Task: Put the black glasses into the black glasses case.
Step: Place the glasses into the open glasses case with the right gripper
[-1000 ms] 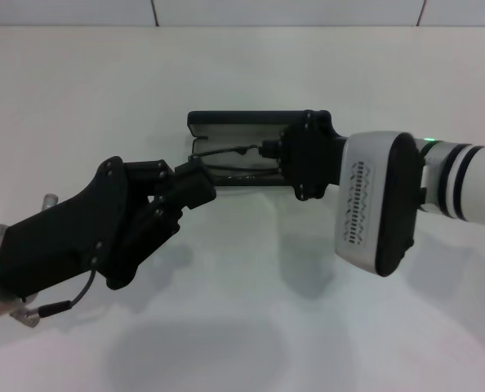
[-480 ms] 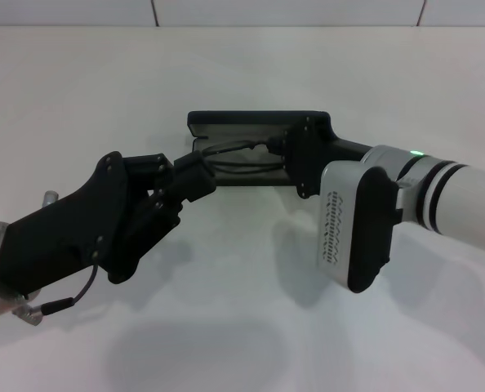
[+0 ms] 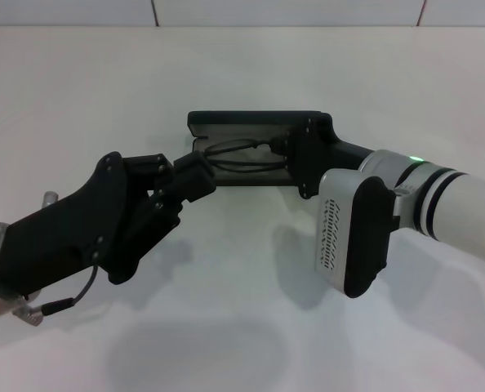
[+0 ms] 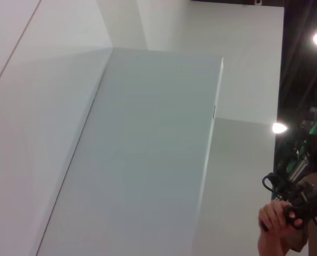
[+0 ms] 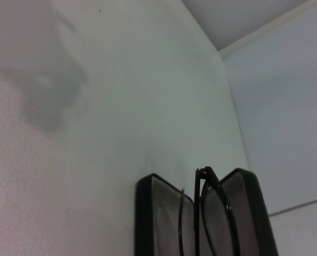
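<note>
Item: black glasses case (image 3: 255,124), lying open on the white table (image 3: 242,73) at about twelve o'clock from the robot's body; grey lining showing, lid raised along the far edge.

Item: black glasses (image 3: 238,155), lying within the open case, frame and a temple arm visible against the lining; in the right wrist view the black glasses (image 5: 214,213) sit across the middle of the case (image 5: 148,213), apparently folded; whether they rest flat on the lining or hang a little above it cannot be told.

Item: right gripper (image 3: 285,153), at the three o'clock end of the case, its black body over that end; it seems to be at the end of the glasses; its pincer is clamped, apparently on them.

Item: left gripper (image 3: 200,175), at the nine o'clock end of the case, seen over or beside its near corner; how high it is, and whether it touches the case or is clear of it, cannot be told; pincer nearly closed.

Progress, as judged: placement looks nearly complete; the glasses are inside the case's outline; left to do, probably: let go, draw the right arm clear, and the left if it is not clear already; the lid is not yet shut, should that be wanted.
</note>
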Available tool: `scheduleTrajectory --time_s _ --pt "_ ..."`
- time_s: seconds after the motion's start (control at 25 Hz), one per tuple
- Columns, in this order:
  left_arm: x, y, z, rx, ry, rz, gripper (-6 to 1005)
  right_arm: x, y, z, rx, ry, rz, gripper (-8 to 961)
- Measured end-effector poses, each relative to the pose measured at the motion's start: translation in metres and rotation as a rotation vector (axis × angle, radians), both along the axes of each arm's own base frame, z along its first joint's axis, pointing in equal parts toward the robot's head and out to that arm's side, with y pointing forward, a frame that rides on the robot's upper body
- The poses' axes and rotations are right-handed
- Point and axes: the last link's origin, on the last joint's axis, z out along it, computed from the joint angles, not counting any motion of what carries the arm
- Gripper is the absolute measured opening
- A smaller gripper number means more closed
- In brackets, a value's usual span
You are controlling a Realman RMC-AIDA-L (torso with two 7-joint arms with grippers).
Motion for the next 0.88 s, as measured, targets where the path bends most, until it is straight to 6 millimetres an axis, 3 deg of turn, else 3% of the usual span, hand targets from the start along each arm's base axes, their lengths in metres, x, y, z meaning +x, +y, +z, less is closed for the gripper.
scheduleTrajectory --time_s 0.88 --pt "0.001 0.000 -0.003 -0.009 -0.002 0.002 90 0.013 0.004 0.000 0.034 -0.015 -0.027 40"
